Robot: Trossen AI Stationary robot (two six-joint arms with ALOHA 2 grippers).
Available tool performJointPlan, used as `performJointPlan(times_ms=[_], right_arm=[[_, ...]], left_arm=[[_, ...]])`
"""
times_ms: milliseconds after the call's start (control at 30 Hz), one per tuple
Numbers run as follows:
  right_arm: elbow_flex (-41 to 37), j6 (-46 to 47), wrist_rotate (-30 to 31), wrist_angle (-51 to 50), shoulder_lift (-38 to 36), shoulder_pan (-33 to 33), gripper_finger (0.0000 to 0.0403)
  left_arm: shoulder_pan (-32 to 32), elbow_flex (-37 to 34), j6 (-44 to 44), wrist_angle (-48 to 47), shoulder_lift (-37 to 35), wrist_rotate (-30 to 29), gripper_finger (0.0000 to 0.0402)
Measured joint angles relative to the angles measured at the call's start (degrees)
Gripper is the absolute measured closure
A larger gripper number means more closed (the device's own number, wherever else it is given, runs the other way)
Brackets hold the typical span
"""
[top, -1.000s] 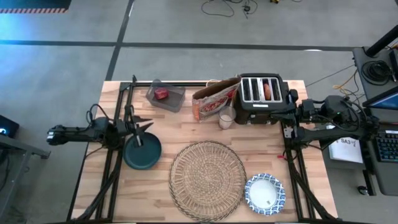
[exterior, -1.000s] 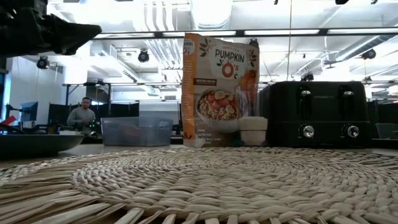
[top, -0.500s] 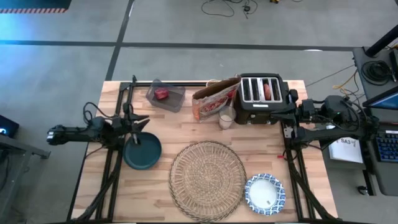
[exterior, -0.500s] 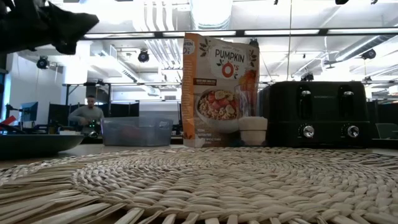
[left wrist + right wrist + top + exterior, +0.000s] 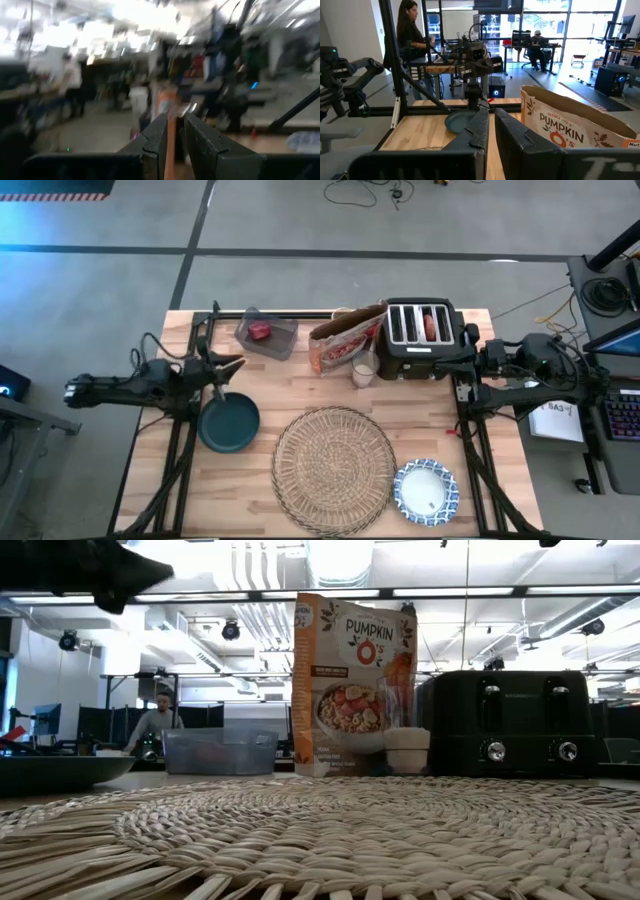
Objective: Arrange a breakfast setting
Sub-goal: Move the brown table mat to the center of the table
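The round straw placemat (image 5: 334,470) lies at the table's near middle. The dark teal plate (image 5: 229,423) rests flat on the table to its left and also shows in the low view (image 5: 50,771). The blue-and-white bowl (image 5: 426,490) stands at the near right. The small clear glass (image 5: 364,372) stands in front of the cereal bag. The spoon is out of view. My left gripper (image 5: 236,364) is slightly open and empty, raised above the table just beyond the plate's far rim. My right gripper (image 5: 463,365) is shut and waits at the table's right edge.
A black toaster (image 5: 420,330) stands at the far right, with a cereal bag (image 5: 345,340) standing beside it. A clear container (image 5: 265,333) with a red thing in it stands at the far left. Black frame rails (image 5: 180,450) run along both table sides.
My left gripper has risen from over the plate's far rim, drawn back toward the table's far left and tipped up a little. The plate has stayed where it was.
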Motion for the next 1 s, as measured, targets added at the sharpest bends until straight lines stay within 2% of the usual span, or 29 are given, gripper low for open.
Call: performJointPlan(times_ms=[133,233,333,500,733,1000], right_arm=[[0.0,0.0,0.0,0.0,0.0,0.0,0.0380],[0.0,0.0,0.0,0.0,0.0,0.0,0.0380],[0.0,0.0,0.0,0.0,0.0,0.0,0.0380],[0.0,0.0,0.0,0.0,0.0,0.0,0.0380],[0.0,0.0,0.0,0.0,0.0,0.0,0.0380],[0.0,0.0,0.0,0.0,0.0,0.0,0.0380]], left_arm=[[0.0,3.9,-5.2,-6.4,5.8,-6.8,0.0351],[0.0,5.1,-7.4,-6.6,9.6,-12.7,0.0351],[0.0,5.9,-7.7,-6.5,12.5,-15.7,0.0351],[0.0,6.4,-8.3,-6.7,16.8,-16.0,0.0351],[0.0,6.5,-5.3,-6.8,21.7,-21.8,0.0351],[0.0,6.8,-9.3,-8.0,26.3,-21.9,0.0351]])
